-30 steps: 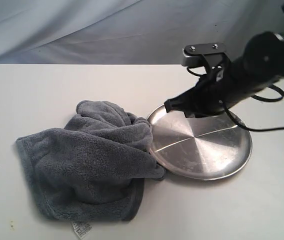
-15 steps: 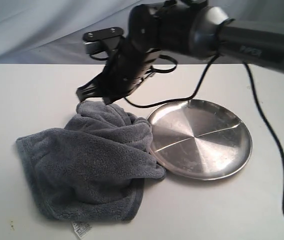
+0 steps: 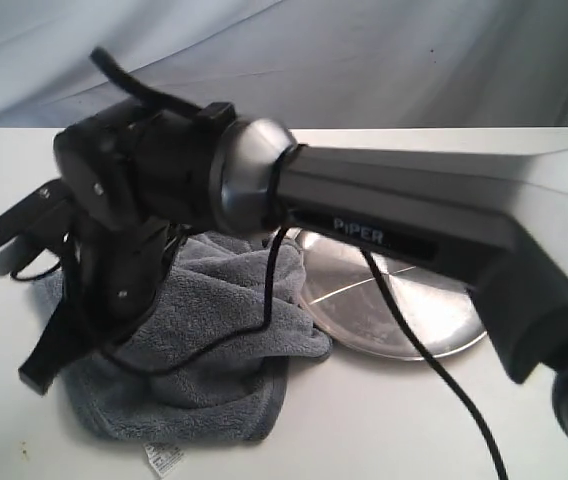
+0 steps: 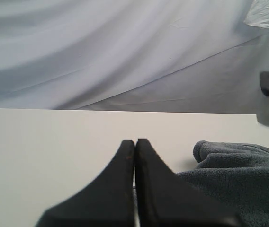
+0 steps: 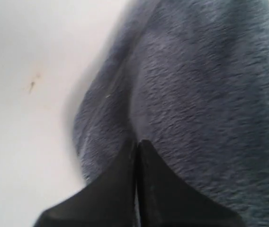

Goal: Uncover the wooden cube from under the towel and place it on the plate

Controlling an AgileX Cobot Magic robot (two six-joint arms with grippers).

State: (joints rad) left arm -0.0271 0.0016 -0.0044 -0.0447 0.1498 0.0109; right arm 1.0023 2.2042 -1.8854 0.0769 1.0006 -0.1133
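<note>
The dark grey towel (image 3: 214, 335) lies bunched on the white table, its white label (image 3: 162, 460) at the near hem. Nothing of the wooden cube shows in any view. The steel plate (image 3: 434, 320) sits just right of the towel, partly behind the right arm. My right gripper (image 3: 36, 378) has reached across to the towel's left edge and is shut, with its tips low over the fleece (image 5: 205, 94); the right gripper (image 5: 137, 142) holds nothing that I can see. My left gripper (image 4: 135, 141) is shut and empty above bare table, beside the towel (image 4: 238, 175).
The right arm's long grey link (image 3: 404, 205) spans the scene above the plate, with a black cable (image 3: 434, 370) hanging from it. A pale draped backdrop (image 3: 284, 60) rises behind the table. A small brown stain (image 5: 31, 85) marks the table near the towel's edge.
The right arm has swept from above the plate leftward across the towel and down to its left edge. The towel and plate have not moved.
</note>
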